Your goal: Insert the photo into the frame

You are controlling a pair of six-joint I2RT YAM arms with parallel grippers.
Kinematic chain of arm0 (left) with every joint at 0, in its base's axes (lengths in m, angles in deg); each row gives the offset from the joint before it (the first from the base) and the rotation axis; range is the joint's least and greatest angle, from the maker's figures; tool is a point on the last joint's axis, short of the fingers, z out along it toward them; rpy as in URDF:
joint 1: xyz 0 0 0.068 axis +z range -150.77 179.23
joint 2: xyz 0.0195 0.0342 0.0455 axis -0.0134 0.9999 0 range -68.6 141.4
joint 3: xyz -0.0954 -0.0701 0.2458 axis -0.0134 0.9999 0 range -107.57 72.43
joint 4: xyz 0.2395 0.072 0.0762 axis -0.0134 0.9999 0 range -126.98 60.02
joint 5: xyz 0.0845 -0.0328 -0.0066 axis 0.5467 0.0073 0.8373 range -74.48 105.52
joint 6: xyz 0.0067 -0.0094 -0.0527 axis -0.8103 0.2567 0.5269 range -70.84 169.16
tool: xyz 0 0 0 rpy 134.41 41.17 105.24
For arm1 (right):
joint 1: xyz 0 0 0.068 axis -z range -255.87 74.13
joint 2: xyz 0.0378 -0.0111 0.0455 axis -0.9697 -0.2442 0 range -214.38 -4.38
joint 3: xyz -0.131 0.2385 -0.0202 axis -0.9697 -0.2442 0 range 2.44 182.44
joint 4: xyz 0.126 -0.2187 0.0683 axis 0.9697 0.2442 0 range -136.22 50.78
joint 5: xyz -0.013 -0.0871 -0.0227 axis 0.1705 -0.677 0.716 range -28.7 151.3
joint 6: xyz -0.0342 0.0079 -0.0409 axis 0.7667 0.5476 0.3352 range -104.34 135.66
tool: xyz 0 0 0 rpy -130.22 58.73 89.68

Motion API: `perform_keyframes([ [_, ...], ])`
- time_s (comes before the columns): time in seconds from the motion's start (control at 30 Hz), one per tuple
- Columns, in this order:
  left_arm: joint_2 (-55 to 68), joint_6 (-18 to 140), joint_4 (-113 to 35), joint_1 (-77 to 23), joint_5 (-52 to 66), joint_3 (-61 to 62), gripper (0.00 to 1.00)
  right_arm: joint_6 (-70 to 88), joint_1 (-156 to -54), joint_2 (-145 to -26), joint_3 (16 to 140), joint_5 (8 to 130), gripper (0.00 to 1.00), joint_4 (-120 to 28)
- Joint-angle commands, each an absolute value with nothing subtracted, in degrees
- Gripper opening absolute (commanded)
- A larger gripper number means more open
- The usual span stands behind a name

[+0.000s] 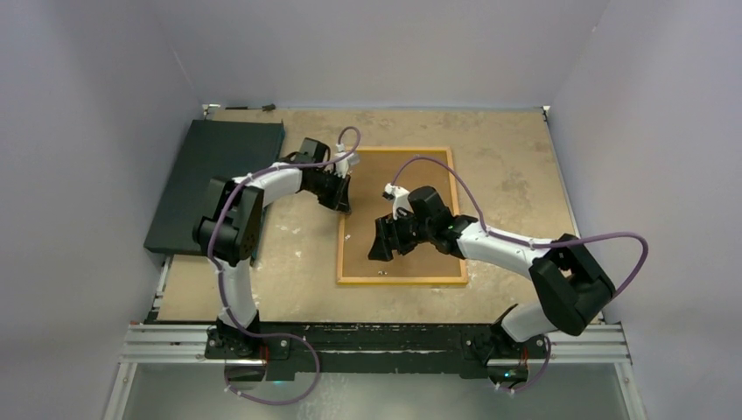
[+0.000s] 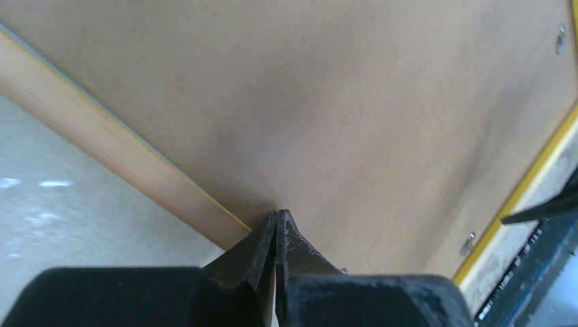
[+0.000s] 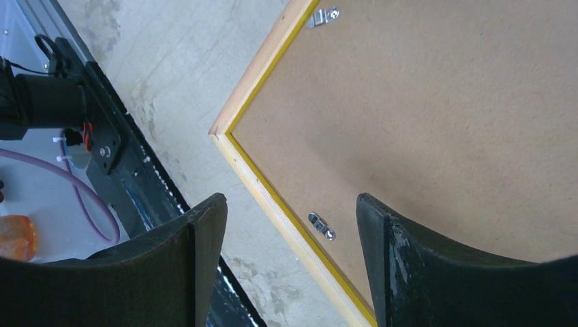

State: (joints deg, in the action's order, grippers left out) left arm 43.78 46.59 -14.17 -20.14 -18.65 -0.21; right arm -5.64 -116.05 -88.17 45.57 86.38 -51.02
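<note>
Face down on the table (image 1: 297, 254), the frame (image 1: 402, 281) shows only its backing board (image 1: 437, 262). The photo is nowhere in view, and whether it lies under that board cannot be told. The left gripper (image 2: 277, 216), jaws pinched shut on nothing, sets its tips on the board just inside the wooden rail. The right gripper (image 3: 290, 204) hovers spread wide and empty, a metal clip (image 3: 321, 225) a little in front of its fingertips. The step looks like working that clip: best to reach down to it, nip only the tab, and let the left tips pin the board against sliding.
</note>
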Motion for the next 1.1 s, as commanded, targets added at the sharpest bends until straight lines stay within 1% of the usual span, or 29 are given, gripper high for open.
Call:
perform_keyframes([
  [0.0,47.14,45.16,-15.22,-19.65,-10.11,-4.17,0.0,-4.32,-115.2,-88.77,48.73,87.71,0.71,-51.5],
  [0.23,50.64,44.91,-15.55,-18.92,-9.41,-8.32,0.0,-5.05,-113.87,-90.15,49.59,88.77,0.68,-54.06],
  [0.27,50.82,44.9,-14.45,-18.51,-10.68,-9.75,0.0,-5.2,-113.17,-89.83,49.63,88.76,0.69,-54.12],
  [0.33,49.7,45.16,-12.53,-17.9,-13.05,-11.92,0.0,-5.77,-111.58,-88.95,49.59,87.76,0.74,-54.28],
  [0.4,46.97,45.57,-10.9,-17.29,-15.88,-13.64,0.07,-6.3,-109.92,-88.72,49.99,86.96,0.78,-54.47],
  [0.47,43.51,45.68,-8.85,-16.95,-18.22,-15.57,0.15,-6.1,-109.01,-89.39,51.17,86.64,0.79,-54.5],
  [0.53,39.34,44.16,-5.66,-17.01,-20.9,-16.48,0.29,-6.03,-108.71,-90.41,52.59,85.93,0.79,-54.71],
  [0.57,37.61,42.29,-3.58,-17.54,-22.21,-16.21,0.39,-6.25,-108.73,-90.95,53.28,85.4,0.79,-54.85],
  [0.6,35.79,38.7,-1.1,-18.5,-22.44,-15.3,0.42,-6.53,-108.67,-91.53,54.0,84.75,0.79,-54.95],
  [0.67,31.25,30.23,1.88,-22.94,-18.74,-10.11,0.43,-7.41,-108.45,-92.49,54.66,82.73,0.79,-55.03],
  [0.77,23.9,20.77,2.38,-31.54,-7.93,2.35,0.44,-9.26,-106.78,-92.9,55.31,79.73,0.79,-55.67],
  [0.8,22.36,19.14,2.69,-34.16,-5.5,5.7,0.45,-9.88,-105.8,-93.13,55.79,79.34,0.79,-55.73],
  [0.83,21.36,18.19,3.15,-36.22,-4.36,7.8,0.5,-10.47,-104.83,-93.44,56.59,78.73,0.79,-55.36],
  [0.87,20.41,18.47,2.99,-37.38,-4.29,9.84,0.51,-10.91,-103.87,-93.87,57.45,77.62,0.79,-54.9],
  [0.93,19.01,18.36,3.36,-39.71,-3.24,11.94,0.52,-11.58,-101.77,-94.91,59.71,74.6,0.79,-53.94],
  [1.0,18.73,18.43,4.82,-41.92,-0.51,11.44,0.52,-12.91,-98.95,-96.64,62.54,73.37,0.79,-55.18],
  [1.07,17.91,18.73,5.31,-42.72,2.88,10.72,0.53,-12.67,-96.84,-100.77,68.56,72.89,0.81,-54.38],
])
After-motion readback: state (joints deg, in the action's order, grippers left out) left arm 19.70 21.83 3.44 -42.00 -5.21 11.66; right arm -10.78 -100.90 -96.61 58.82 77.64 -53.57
